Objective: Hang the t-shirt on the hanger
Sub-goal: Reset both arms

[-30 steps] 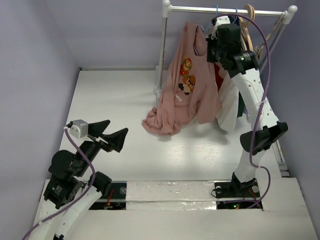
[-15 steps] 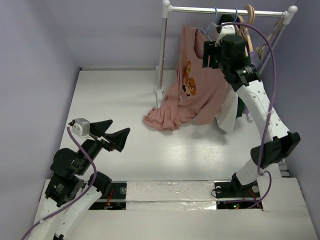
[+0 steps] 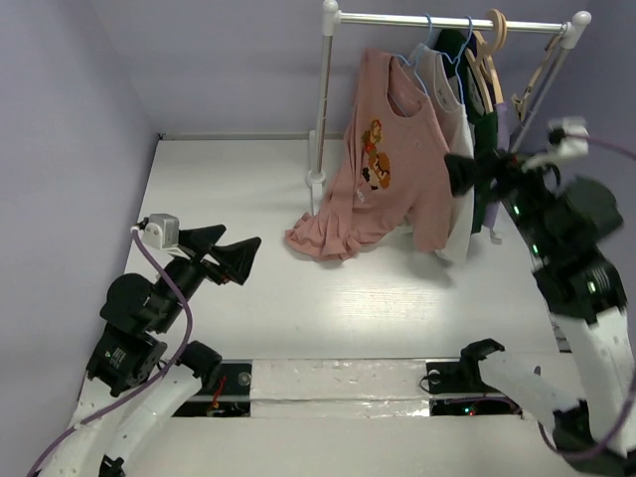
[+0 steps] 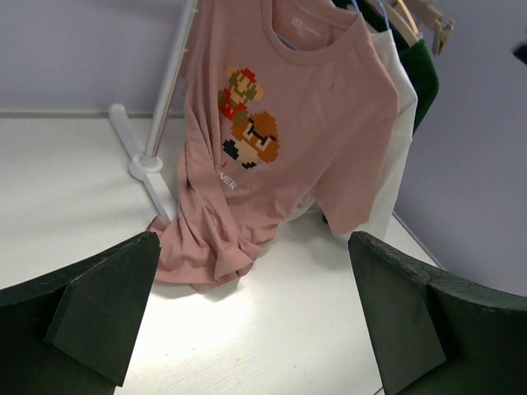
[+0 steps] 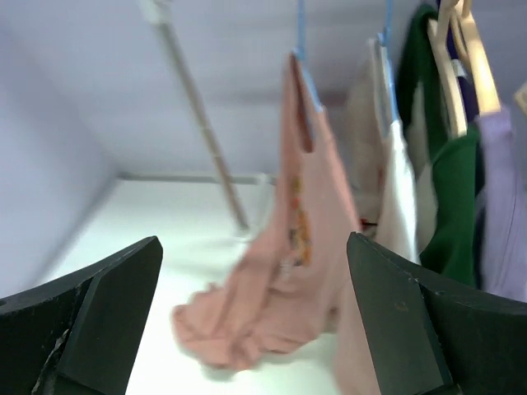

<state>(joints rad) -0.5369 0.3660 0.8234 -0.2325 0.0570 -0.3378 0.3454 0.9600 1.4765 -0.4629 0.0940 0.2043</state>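
Nearest to me, by the near left corner of the white table (image 3: 229,189), my left gripper (image 3: 237,244) hung above the surface with its jaws wide apart and nothing between them. My right gripper (image 5: 253,243) was up in the air over the right edge, also spread wide and empty. Its own camera view was smeared, and the arm showed blurred from above.

Beyond both, near the far edge and right of the middle, the dusty-pink short-sleeved t-shirt (image 3: 393,159) hung from the thin light-blue wire hanger (image 5: 301,29) on the white clothes rail (image 3: 447,20). Only the slim hook and a short run of wire at the neck showed. The rest lay hidden inside the cloth, so I could not tell how the far shoulder sat. My left wrist view cut the hook off at its top edge.

The shirt's long axis ran from the collar, uppermost, down and leftward to the hem. The hem was bunched on the table just beside the foot of the rail's post (image 3: 320,99). The cartoon print faced my left gripper. My right gripper saw the shirt nearly edge-on.

Behind it a white t-shirt (image 3: 457,214) was mostly covered, then came a dark green garment (image 3: 484,109) and pale wooden hangers (image 3: 494,40).
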